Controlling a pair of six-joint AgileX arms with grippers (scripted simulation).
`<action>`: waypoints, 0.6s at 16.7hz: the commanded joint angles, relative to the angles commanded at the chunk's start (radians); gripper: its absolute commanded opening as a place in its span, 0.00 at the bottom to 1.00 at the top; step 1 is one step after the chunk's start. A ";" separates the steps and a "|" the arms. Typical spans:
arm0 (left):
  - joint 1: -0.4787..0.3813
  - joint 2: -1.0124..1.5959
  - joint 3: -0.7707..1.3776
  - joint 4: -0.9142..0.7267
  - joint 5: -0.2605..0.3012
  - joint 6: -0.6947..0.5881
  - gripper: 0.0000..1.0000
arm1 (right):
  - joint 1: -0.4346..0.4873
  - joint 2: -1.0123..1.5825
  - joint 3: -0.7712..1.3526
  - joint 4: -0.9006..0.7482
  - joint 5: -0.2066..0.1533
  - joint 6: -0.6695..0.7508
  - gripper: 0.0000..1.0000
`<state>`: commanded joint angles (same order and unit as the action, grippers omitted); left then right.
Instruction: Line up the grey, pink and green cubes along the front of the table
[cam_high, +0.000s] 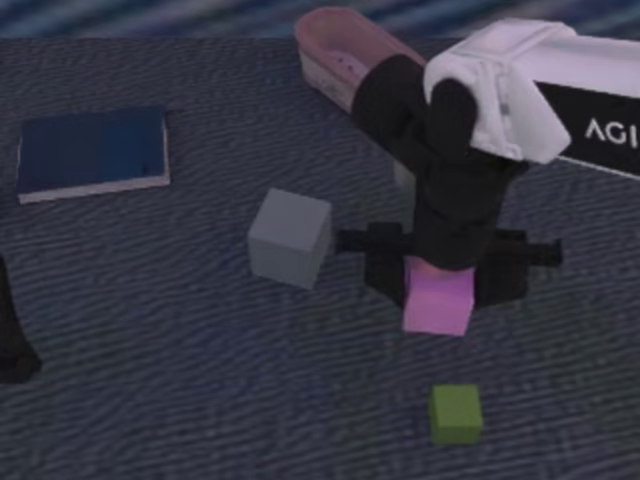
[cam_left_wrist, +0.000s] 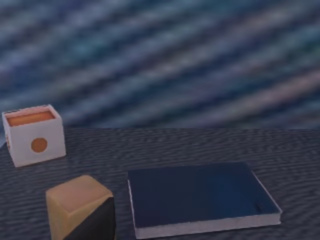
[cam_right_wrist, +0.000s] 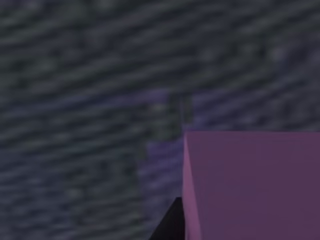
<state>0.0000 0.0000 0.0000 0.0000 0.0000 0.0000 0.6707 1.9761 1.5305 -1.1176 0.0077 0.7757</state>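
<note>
Pink cube (cam_high: 438, 303) sits right of the tabletop's centre, towards the front edge, directly under the right gripper (cam_high: 440, 268). The gripper's dark fingers stand on either side of the cube's rear part; in the right wrist view the cube (cam_right_wrist: 250, 185) fills the lower corner with a dark fingertip against its edge. Judged clamped on the cube, though actual pad contact is not plainly shown.

Handling estimate: solid matte block, rigid, probably light, flat parallel faces, not slippery-looking. Best hold is across two opposite side faces, centred, so it does not twist.

Grey cube (cam_high: 290, 238) lies to the left, near the centre of the table (cam_high: 150, 330), apart from the pink. Green cube (cam_high: 456, 413) is close to the front edge, just forward of the pink.

Left gripper (cam_high: 12, 345) is parked at the left edge; finger state not discernible.
</note>
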 joint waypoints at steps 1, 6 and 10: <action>0.000 0.000 0.000 0.000 0.000 0.000 1.00 | 0.064 -0.014 -0.012 -0.005 0.000 0.029 0.00; 0.000 0.000 0.000 0.000 0.000 0.000 1.00 | 0.236 -0.076 -0.057 -0.011 0.003 0.129 0.00; 0.000 0.000 0.000 0.000 0.000 0.000 1.00 | 0.235 -0.073 -0.055 -0.010 0.002 0.132 0.00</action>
<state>0.0000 0.0000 0.0000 0.0000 0.0000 0.0000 0.9060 1.9033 1.4759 -1.1275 0.0092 0.9073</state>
